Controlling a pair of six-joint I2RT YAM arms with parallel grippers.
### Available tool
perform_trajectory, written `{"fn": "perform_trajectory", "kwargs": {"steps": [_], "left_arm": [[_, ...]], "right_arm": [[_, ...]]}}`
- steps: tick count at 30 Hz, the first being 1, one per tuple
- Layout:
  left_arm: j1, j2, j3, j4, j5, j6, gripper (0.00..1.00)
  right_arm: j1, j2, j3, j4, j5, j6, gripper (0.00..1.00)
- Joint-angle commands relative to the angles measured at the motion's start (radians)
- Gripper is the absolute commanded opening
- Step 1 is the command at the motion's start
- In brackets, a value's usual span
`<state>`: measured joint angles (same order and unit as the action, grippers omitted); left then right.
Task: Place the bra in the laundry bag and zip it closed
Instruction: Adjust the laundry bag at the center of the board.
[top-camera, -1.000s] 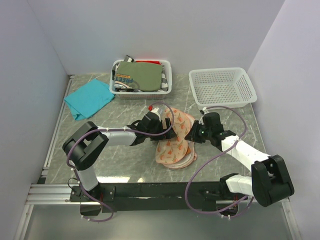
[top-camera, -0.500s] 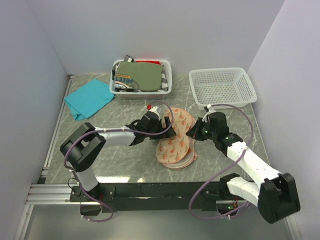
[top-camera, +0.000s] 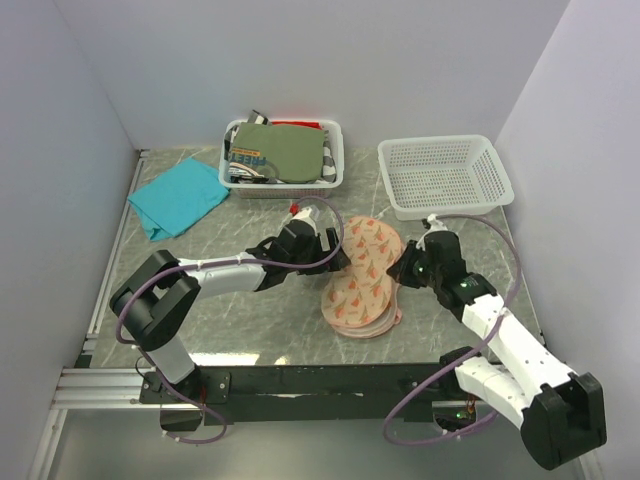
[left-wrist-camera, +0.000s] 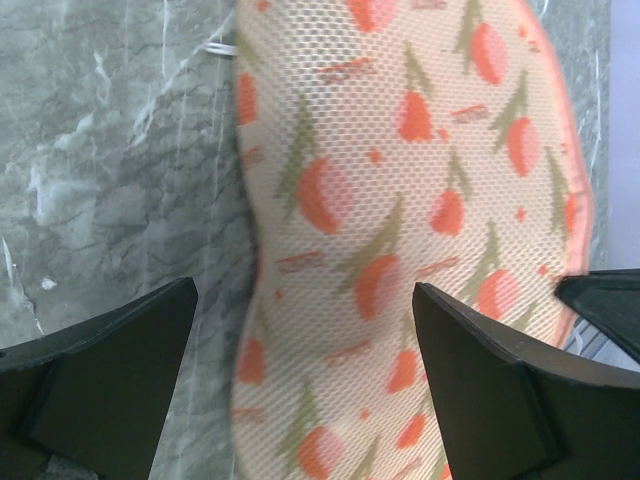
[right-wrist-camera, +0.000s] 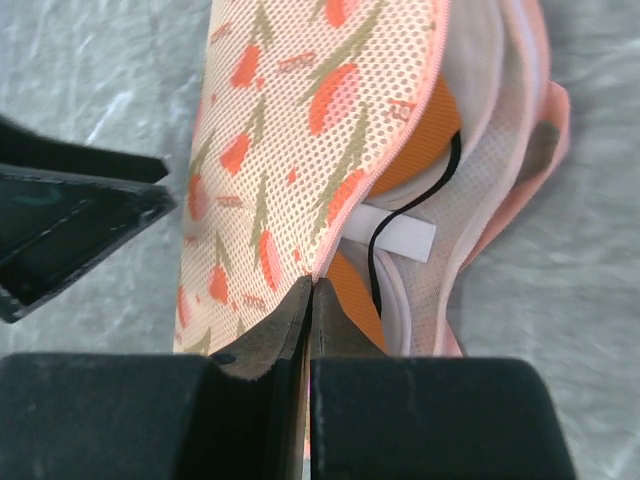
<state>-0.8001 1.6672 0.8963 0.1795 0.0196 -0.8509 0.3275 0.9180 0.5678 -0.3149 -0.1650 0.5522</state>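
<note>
The laundry bag lies mid-table, its printed mesh top flap partly raised. It fills the left wrist view and shows in the right wrist view. The orange bra sits inside the bag, with a dark strap and a white tag showing in the gap. My right gripper is shut on the flap's zipper edge at the bag's right side. My left gripper is open. It straddles the bag's left edge, one finger over the table and one over the flap.
A white basket with folded clothes stands at the back centre. An empty white mesh basket stands at the back right. A teal cloth lies at the back left. Walls close in on both sides.
My right gripper has moved right and up, still holding the flap edge. The bag has shifted a little to the right with it. My left gripper has stayed over the bag's left edge.
</note>
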Motion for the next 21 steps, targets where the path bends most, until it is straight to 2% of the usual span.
{"fn": "perform_trajectory", "kwargs": {"steps": [1, 4, 14, 21], "left_arm": [[-0.001, -0.027, -0.004, -0.006, -0.017, 0.019, 0.96], [0.002, -0.021, 0.001, -0.003, -0.017, 0.023, 0.96], [0.006, 0.029, 0.059, -0.008, 0.016, 0.052, 0.96], [0.010, 0.106, 0.104, 0.067, 0.164, 0.087, 0.96]], "right_arm": [[-0.002, -0.060, -0.020, -0.087, 0.163, 0.008, 0.02], [-0.002, -0.071, -0.028, -0.104, 0.190, 0.018, 0.02], [-0.002, 0.036, -0.002, -0.148, 0.312, 0.081, 0.00], [-0.002, 0.143, 0.033, -0.171, 0.328, 0.094, 0.00]]}}
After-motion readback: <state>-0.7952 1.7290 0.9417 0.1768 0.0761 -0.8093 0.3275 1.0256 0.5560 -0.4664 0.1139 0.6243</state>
